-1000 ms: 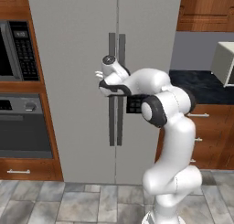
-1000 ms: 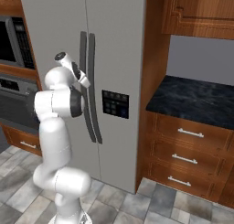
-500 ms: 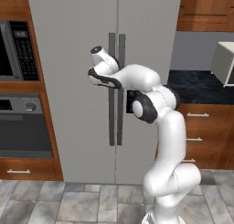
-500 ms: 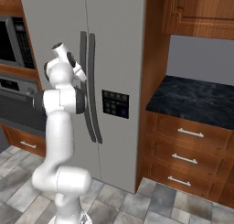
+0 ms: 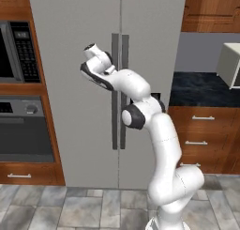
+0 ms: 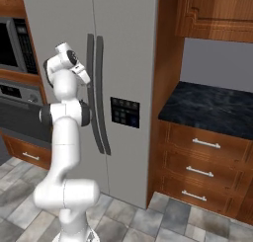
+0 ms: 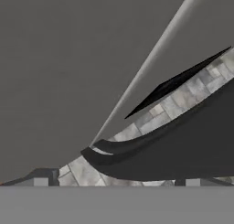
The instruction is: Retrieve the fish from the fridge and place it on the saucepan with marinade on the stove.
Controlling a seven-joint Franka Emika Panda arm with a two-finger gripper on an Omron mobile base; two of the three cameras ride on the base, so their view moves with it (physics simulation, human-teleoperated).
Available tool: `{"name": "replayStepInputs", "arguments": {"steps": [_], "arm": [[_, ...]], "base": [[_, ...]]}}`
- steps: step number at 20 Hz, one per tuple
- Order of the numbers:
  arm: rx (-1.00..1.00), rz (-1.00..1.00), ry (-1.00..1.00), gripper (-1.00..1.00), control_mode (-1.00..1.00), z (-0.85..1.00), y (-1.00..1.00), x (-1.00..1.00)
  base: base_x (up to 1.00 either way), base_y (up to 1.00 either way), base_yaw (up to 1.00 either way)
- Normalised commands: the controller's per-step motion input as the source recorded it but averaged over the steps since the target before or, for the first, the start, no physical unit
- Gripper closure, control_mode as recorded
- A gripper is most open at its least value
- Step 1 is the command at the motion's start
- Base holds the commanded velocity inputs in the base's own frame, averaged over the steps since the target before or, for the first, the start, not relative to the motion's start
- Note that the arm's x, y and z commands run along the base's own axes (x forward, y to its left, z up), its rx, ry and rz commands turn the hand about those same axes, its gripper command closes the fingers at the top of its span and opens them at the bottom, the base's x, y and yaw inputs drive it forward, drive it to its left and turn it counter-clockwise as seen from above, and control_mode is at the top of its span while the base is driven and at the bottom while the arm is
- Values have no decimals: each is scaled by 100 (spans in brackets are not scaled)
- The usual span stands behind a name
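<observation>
Kitchen wall, wood cabinetry: one fridge (image 5: 117, 83), both doors shut, so the fish presumably lies unseen inside. Two dark vertical handles (image 5: 119, 90) run along the middle part of the doors at the fridge's centre seam; one gripper (image 5: 111, 69), fingers spread wide and holding nothing, sits just left of them at upper-handle height.

The fridge (image 5: 79, 107) has both doors shut, so its shelves and contents are hidden. Its top runs off the upper edge in both base views. The robot's wrist covers the gripper (image 6: 85, 78) fingers, so their spread cannot be judged there. The microwave (image 5: 16, 53) is cut by the left edge.
</observation>
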Motion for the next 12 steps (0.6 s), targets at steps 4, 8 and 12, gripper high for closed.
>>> {"name": "replayStepInputs", "arguments": {"steps": [4,8,12], "arm": [[0,0,-21,-100,-100,-21,-67,-3],[-2,13,-48,-100,-100,-42,-50,-28],[0,32,-60,-100,-100,-79,-58,-54]], "base": [[0,0,0],[0,0,0],[0,0,0]]}}
